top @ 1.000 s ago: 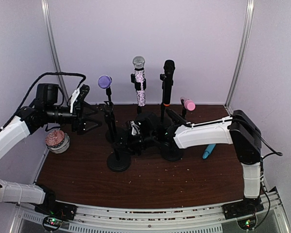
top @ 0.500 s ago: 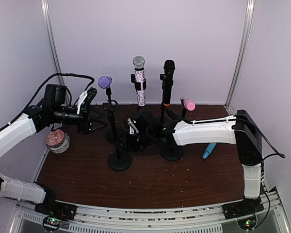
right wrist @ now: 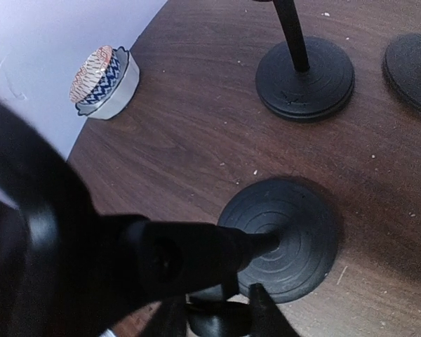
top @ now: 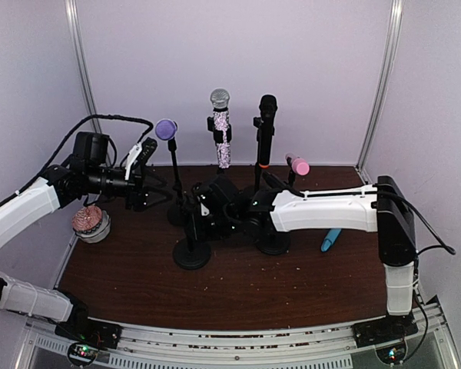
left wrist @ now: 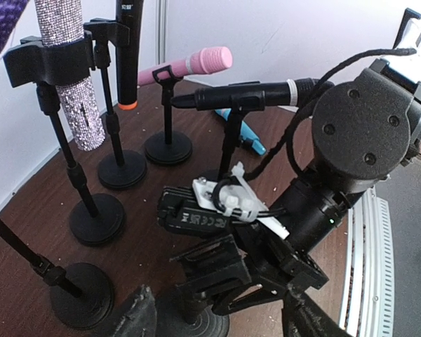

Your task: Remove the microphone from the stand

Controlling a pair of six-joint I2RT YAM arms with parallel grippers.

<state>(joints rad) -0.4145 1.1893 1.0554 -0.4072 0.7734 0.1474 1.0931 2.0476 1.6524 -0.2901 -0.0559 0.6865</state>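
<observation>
Several microphones stand in black clips at the back: a purple-headed one, a glitter one, a black one and a pink one. Another black microphone lies level in its clip. My right gripper is shut low on the front stand, just under its clip, which looks empty. In the right wrist view the stand's base lies just beyond my gripper. My left gripper is open and empty, just left of the purple microphone's pole.
A small patterned bowl sits at the table's left edge, also in the right wrist view. A blue object lies on the right. Round stand bases crowd the middle and back. White walls close in behind and on both sides.
My left gripper has moved right, closer to the purple microphone's stand. My right gripper has slid slightly right along with the front stand.
</observation>
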